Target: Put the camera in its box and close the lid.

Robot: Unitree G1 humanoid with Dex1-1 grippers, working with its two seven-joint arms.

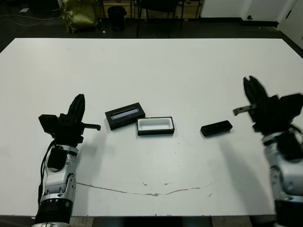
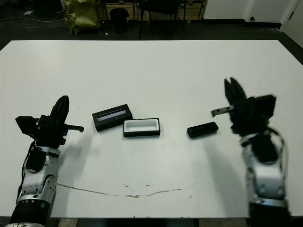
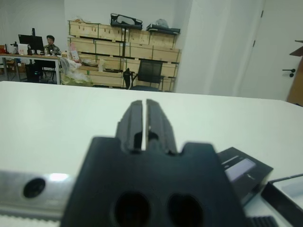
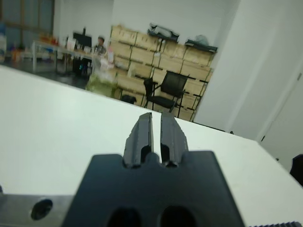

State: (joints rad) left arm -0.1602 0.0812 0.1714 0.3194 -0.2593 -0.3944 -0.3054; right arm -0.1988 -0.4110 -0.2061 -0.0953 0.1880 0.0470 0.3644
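The camera (image 1: pixel 216 128), a slim black bar, lies flat on the white table right of centre. The box (image 1: pixel 155 126), a black tray with a white lining, sits open at the centre. Its lid (image 1: pixel 124 115), black with a silvery strip, rests just left of the box, top side up, almost touching it. My left gripper (image 1: pixel 79 99) hovers left of the lid, shut and holding nothing; the left wrist view shows the lid (image 3: pixel 241 170) beside its fingers (image 3: pixel 134 118). My right gripper (image 1: pixel 251 84) is raised to the right of the camera, shut and holding nothing.
A thin dark crack line (image 1: pixel 142 191) runs across the table (image 1: pixel 156 71) near its front edge. Beyond the far edge stand a yellow bag (image 1: pixel 79 14) and a black chair (image 1: pixel 161 9). A person (image 3: pixel 49 45) sits at a distant desk.
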